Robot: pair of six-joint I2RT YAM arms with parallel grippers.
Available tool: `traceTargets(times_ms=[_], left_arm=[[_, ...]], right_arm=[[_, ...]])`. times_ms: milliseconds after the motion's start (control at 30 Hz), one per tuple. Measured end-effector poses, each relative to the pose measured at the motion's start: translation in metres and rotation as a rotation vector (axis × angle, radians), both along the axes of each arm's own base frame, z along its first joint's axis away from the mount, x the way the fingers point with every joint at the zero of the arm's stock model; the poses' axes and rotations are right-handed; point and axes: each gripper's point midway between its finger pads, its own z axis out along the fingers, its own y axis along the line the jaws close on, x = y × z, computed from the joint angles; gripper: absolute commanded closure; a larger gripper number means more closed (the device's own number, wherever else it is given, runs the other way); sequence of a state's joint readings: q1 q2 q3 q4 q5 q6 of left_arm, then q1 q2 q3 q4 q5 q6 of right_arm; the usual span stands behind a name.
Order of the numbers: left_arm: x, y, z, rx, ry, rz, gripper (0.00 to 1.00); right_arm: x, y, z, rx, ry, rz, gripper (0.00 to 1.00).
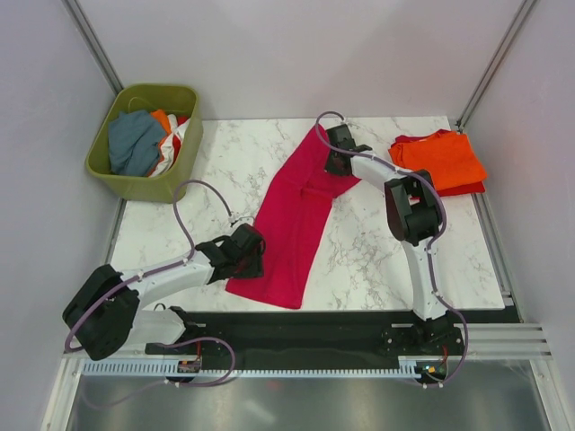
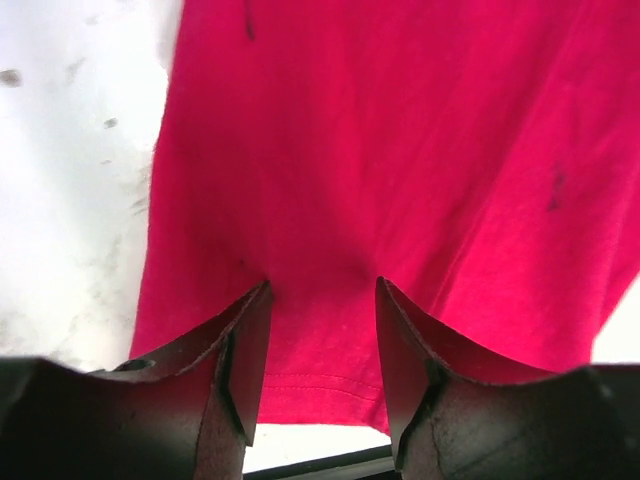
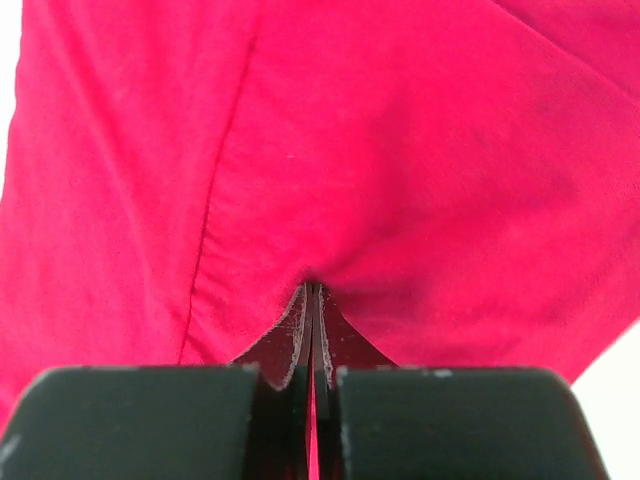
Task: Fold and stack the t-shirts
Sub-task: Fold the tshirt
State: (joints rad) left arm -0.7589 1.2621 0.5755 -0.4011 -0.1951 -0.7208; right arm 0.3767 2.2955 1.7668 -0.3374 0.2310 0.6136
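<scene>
Magenta t-shirt [image 1: 292,224] lies as a long band slanting from the table's [image 1: 386,260] far edge down toward its near edge. The right gripper [image 3: 312,290] is clamped tight on the far end. The left gripper [image 2: 324,284] straddles the near hem, jaws half apart.

Right claw [image 3: 315,300] pinched tight on magenta-pink t-shirt [image 3: 400,150] edge

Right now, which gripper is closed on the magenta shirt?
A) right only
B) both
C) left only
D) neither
A: the right gripper is pinched shut on a fold of the magenta shirt, while the left gripper has its jaws apart over the hem.
</scene>
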Motion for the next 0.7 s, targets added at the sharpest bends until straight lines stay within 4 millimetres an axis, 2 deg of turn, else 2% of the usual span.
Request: traceTargets(times_ms=[267,500,700], left_arm=[[0.003,-0.032,0.001,-0.175,-0.017,-0.027,0.52],[0.004,-0.067,0.003,-0.319,-0.001,-0.059,0.53],[-0.005,-0.097,0.005,-0.367,0.030,-0.108,0.55]], right_arm=[[0.036,0.011,0.000,0.000,-0.034,-0.005,1.00],[0.056,0.020,0.001,0.007,-0.062,0.012,0.99],[0.074,0.026,0.001,0.038,-0.087,0.038,0.98]])
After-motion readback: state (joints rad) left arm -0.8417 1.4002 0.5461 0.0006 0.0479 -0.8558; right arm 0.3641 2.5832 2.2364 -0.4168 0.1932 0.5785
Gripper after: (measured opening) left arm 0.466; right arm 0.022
